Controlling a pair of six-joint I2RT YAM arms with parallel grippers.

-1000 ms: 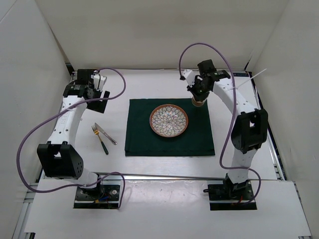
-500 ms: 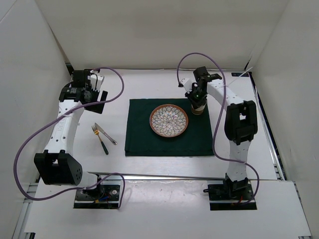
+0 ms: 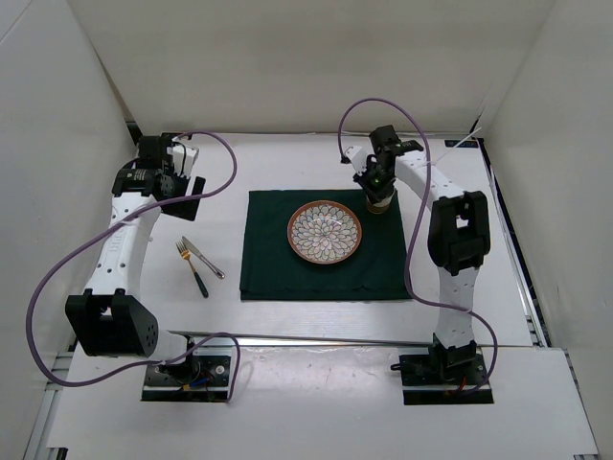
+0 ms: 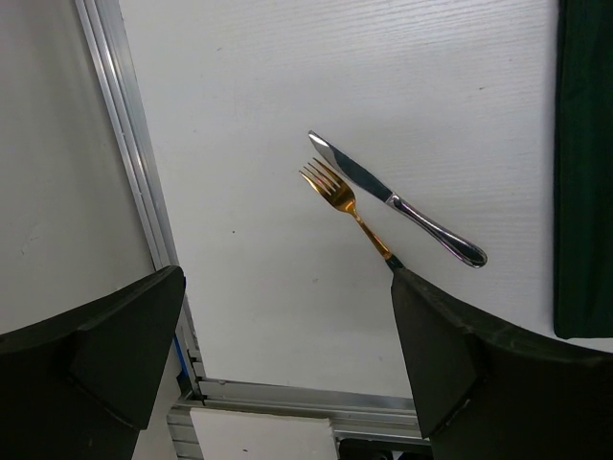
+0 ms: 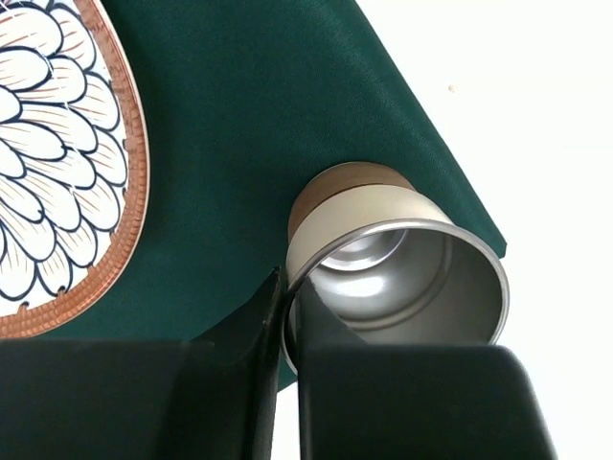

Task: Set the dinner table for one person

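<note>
White dinner table (image 3: 287,168) carries a green cloth (image 3: 326,278) near its centre, with a patterned plate (image 3: 325,232) on the cloth. Right gripper (image 5: 287,297) pinches the rim of a metal-lined cup (image 5: 383,240) (one finger inside, one outside), the cup upright at the cloth's far right corner. Left gripper (image 4: 287,287) hangs spread wide and empty above the table's left side, over a fork (image 4: 345,206) and a knife (image 4: 393,201) lying just beside each other.
</note>
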